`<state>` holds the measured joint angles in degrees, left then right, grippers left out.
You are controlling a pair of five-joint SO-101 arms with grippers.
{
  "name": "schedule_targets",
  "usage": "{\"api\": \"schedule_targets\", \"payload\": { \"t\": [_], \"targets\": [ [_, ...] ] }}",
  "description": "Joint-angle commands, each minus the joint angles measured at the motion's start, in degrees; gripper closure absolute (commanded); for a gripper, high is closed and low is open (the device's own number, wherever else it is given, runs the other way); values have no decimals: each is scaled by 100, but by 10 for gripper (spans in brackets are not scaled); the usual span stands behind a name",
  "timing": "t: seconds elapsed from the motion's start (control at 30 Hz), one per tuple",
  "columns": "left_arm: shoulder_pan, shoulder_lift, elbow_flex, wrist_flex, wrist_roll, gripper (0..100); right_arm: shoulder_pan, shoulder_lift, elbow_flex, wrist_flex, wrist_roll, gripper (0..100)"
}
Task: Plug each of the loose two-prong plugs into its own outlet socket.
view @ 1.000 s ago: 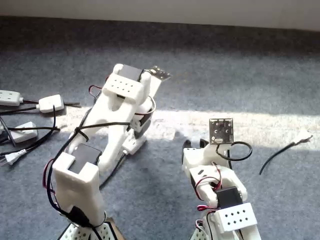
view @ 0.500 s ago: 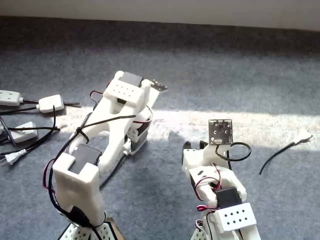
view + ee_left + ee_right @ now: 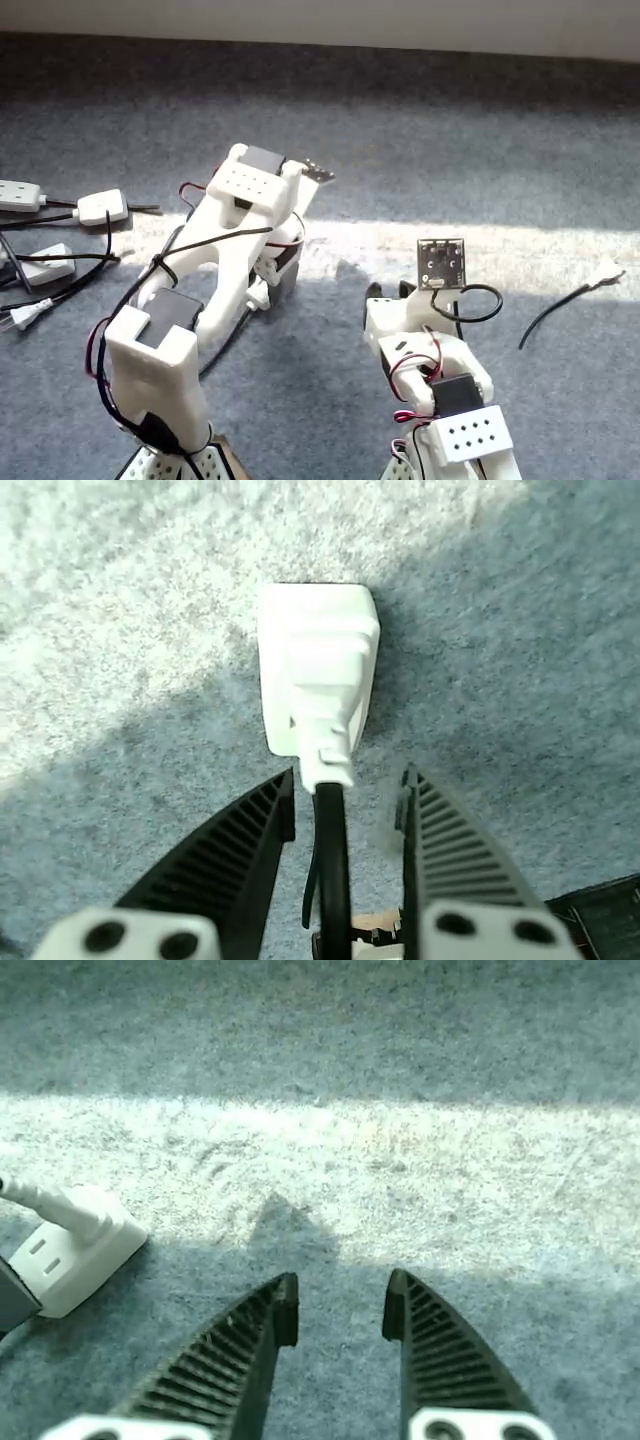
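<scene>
While the grey carpet [image 3: 450, 150] spreads under both arms, we see the left gripper [image 3: 345, 780] spread wide just behind the white outlet socket [image 3: 318, 670], its jaws either side of the socket's black cord [image 3: 333, 860] (touching neither, as far as we can tell). The right gripper [image 3: 340, 1310], likewise parted, holds nothing near that socket. A loose plug [image 3: 606, 271] lies well apart from the socket, past the right arm [image 3: 430, 370].

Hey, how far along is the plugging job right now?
Done: nothing I can confirm seated. In hand: the left gripper is open around the black cord of a white plug block on the carpet, not clamped; the right gripper is open and empty. Left: a loose plug near the high view's right edge and a second plug near its left edge lie unplugged.
</scene>
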<state>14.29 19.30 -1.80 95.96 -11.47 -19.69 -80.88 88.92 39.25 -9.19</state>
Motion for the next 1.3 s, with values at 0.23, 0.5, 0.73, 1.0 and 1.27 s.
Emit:
{"api": "schedule_targets", "payload": {
  "t": [0.23,0.5,0.73,1.0,1.27],
  "targets": [
    [-198,13,31,-1029,18,809,4,-31,-13,-136,88,846],
    [-233,884,-31,-1345,9,811,4,-31,-13,-145,88,846],
    [-145,901,-321,-1371,35,960,4,-31,-4,-259,88,846],
    [-224,936,-2448,-1433,35,959,13,-31,-4,-259,88,846],
    [-505,936,-3582,-3525,18,955,13,-31,-4,-259,88,846]
  ]
}}
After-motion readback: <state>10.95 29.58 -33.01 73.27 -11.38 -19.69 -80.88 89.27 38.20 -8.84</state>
